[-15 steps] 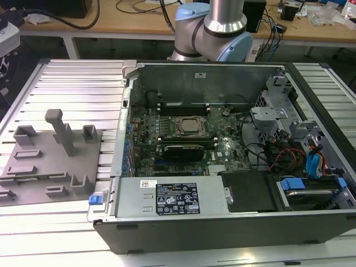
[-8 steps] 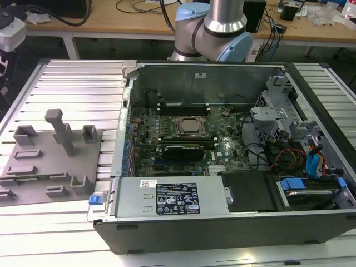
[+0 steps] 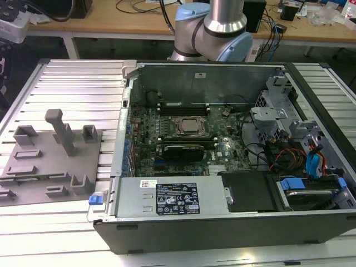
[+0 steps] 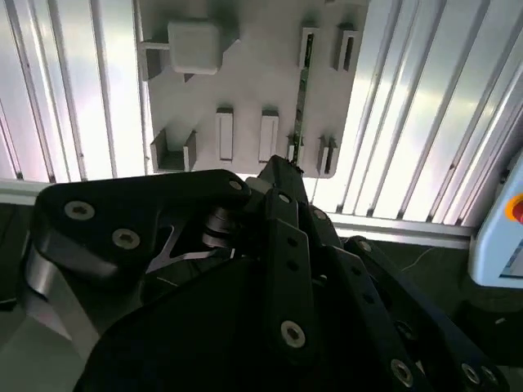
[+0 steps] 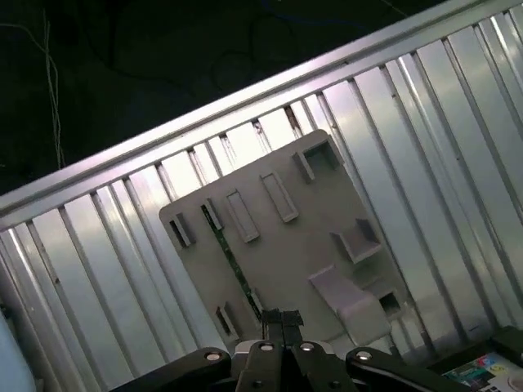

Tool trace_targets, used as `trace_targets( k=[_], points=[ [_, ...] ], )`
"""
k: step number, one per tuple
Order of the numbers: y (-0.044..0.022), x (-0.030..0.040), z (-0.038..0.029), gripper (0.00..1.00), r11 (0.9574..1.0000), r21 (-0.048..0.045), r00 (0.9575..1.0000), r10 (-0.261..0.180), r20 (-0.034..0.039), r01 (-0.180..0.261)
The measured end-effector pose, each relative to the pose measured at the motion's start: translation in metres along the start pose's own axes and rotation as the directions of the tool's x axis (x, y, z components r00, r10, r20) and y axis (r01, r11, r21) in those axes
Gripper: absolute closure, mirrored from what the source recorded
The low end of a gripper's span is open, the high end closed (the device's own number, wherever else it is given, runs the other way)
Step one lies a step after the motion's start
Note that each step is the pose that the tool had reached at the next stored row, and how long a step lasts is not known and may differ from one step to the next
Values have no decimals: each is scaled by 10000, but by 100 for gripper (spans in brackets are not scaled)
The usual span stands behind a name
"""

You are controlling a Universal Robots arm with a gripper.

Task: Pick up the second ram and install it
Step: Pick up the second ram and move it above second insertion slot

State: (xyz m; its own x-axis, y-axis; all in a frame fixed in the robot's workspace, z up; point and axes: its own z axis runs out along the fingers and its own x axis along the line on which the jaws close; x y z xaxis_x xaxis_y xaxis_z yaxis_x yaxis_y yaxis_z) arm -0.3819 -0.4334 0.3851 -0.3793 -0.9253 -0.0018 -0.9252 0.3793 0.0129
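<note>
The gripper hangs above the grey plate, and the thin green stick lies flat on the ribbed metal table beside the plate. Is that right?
Not quite. In the first wrist view the second ram is not on the ribbed metal table; it stands on edge in holders on the grey holder plate. The gripper does hang above that plate.

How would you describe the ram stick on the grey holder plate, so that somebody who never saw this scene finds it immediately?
Start at the ribbed metal table, and find the flat grey holder plate lying on it. On this plate the ram stick stands on its long edge as a thin dark-green strip. The raised blocks around it are grey plastic and thicker.
</note>
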Motion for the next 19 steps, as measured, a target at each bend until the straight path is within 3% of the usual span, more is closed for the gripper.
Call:
trace_targets(
  k=[2, 3, 5, 7, 8, 9, 14, 16, 18, 19],
  points=[
    [0, 0, 0, 89, 9970, 0, 9970, -769, -16, 769],
    [0, 0, 0, 89, 9919, -1, 9919, -1268, -25, 1268],
    [0, 0, 0, 89, 9848, -2, 9848, -1735, -32, 1735],
    [0, 0, 0, 89, 9725, -5, 9725, -2330, -40, 2330],
    [0, 0, 0, 89, 9592, -7, 9592, -2827, -46, 2827],
    [0, 0, 0, 89, 9550, -8, 9550, -2967, -48, 2967],
    [0, 0, 0, 89, 9543, -8, 9543, -2988, -47, 2988],
    [0, 0, 0, 83, 9543, -8, 9543, -2988, -46, 2988],
    [0, 0, 0, 70, 9543, -9, 9543, -2988, -45, 2988],
    [-1, 3, 0, 70, 9543, -9, 9543, -2987, -46, 2987]
  ],
)
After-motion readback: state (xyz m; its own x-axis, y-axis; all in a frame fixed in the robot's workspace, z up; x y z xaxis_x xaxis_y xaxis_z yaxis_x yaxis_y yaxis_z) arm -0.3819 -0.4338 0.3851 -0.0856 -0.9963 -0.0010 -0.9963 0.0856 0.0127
